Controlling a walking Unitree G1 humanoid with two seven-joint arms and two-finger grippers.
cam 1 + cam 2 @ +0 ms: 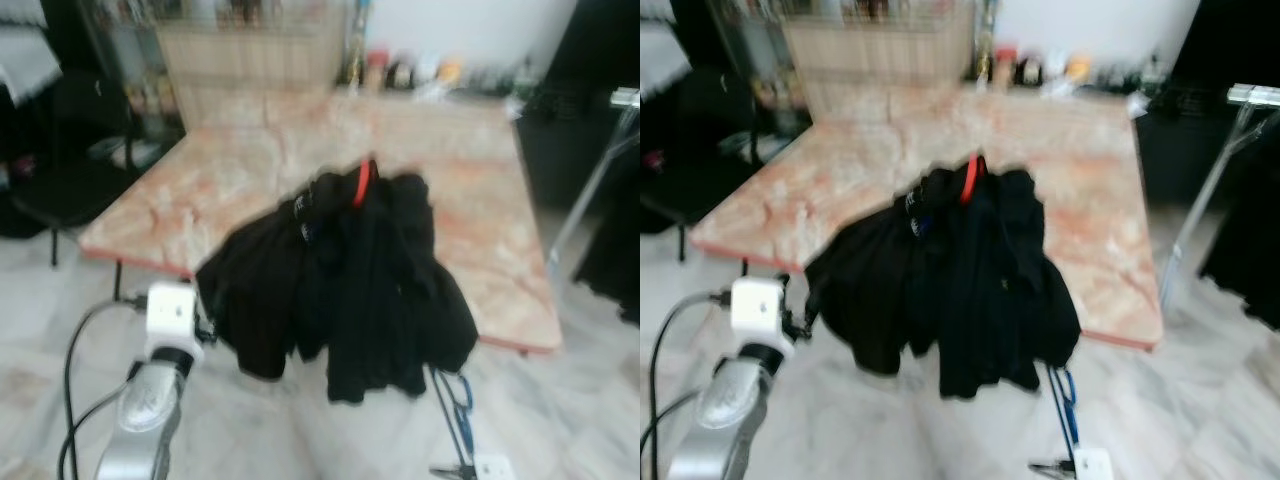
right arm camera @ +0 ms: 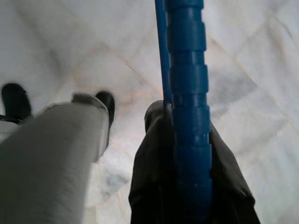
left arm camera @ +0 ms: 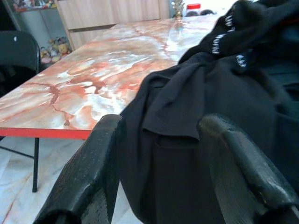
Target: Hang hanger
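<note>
Table: a flat top patterned like marble, cream with orange-red veins, glossy, with a red edge band and thin dark legs.
Black clothes: a heap of soft matte black fabric on the near edge of the table, folds spilling over the rim toward the floor. An orange-red loop sticks up from the top of the pile.
Writing: small white letters on a black band of the clothes in the left wrist view; too blurred to read.
Blue hanger: plastic, a ribbed, stepped bar with a thinner blue strip beside it. It sits between the fingers of the right gripper, which clamp it, in front of the hanging clothes at about table height.
Right gripper from the head views: low at the frame's bottom, with the blue piece rising toward the clothes.
Left gripper: two rough, grainy black fingers spread wide, nothing between them, just in front of the hanging fabric.
Left arm: silver tube with a white boxy wrist block and black cable.
Floor: pale marbled tiles with faint joints.
Background: a dark chair, and blurred bottles at the table's far end.
</note>
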